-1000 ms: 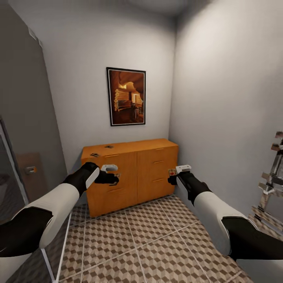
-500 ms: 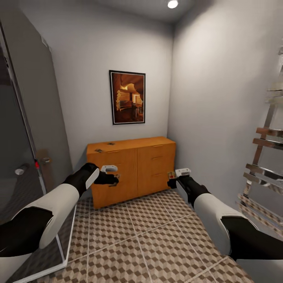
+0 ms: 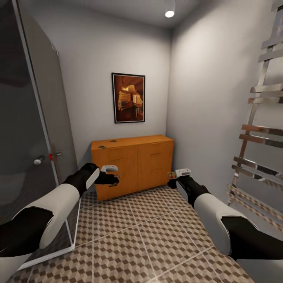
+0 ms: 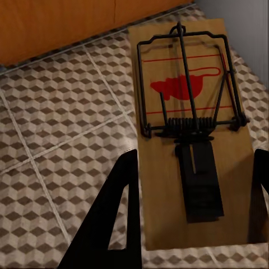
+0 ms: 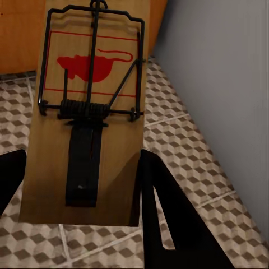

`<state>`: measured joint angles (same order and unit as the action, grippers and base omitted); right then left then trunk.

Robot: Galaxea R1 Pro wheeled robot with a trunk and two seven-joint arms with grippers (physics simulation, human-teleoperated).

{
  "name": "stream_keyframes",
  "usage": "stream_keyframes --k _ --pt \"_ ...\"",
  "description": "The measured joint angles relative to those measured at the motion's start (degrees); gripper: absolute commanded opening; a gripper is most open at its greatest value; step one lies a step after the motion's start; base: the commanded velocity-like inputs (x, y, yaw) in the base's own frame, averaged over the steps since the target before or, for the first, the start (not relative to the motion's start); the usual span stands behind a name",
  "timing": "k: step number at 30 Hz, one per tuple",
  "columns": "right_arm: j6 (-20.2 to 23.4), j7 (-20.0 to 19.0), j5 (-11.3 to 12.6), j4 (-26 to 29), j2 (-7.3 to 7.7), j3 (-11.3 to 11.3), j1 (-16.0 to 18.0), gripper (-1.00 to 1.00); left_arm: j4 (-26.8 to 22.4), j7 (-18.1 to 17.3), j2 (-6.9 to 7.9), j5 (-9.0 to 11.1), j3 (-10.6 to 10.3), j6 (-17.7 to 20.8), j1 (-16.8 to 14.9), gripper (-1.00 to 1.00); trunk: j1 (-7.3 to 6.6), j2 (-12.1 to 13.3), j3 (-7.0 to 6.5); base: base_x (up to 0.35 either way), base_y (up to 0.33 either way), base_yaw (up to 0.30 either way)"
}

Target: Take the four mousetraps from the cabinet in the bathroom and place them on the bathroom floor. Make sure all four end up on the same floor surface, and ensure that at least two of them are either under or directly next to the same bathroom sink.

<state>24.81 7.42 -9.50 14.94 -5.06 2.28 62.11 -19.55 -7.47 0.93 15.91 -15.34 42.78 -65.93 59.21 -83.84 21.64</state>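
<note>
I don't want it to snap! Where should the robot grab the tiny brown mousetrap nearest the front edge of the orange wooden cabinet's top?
Probably its two long edges, from straight above: the tiny brown mousetrap lies flat on the orange wooden cabinet's top, near its front-left corner.

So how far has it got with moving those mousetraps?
Roughly halfway. The left gripper holds one mousetrap and the right gripper another, both above the tiled bathroom floor. Two small dark pieces, probably the remaining traps, lie on the cabinet top. None is on the floor yet, and no sink is in sight.
</note>
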Motion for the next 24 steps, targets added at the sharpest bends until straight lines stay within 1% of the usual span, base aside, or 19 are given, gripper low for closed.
stream_keyframes --k 10,13,18,24 --pt "-0.1 0.1 0.0 0.0 0.0 0.0 0.0 -1.0 0.1 0.0 -0.02 0.0 0.0 0.0 0.0 -1.0 0.0 0.0 0.0 -0.345 0.0 0.0" --pt "-0.1 0.1 0.0 0.0 0.0 0.0 0.0 -1.0 0.1 0.0 0.02 0.0 0.0 0.0 0.0 -1.0 -0.01 0.0 0.0 -0.255 0.0 0.002" --pt "-0.1 0.1 0.1 -0.6 0.0 0.0 0.0 -1.0 0.7 -0.1 0.0 0.0 0.0 -0.3 0.0 -1.0 -0.03 0.0 -0.02 -0.072 0.0 0.138" --pt "-0.1 0.1 0.0 -2.3 0.0 0.0 0.0 -1.0 2.4 -0.1 -0.02 0.1 0.0 -2.7 0.0 -1.0 -0.03 0.0 -0.08 -0.013 0.0 0.246"
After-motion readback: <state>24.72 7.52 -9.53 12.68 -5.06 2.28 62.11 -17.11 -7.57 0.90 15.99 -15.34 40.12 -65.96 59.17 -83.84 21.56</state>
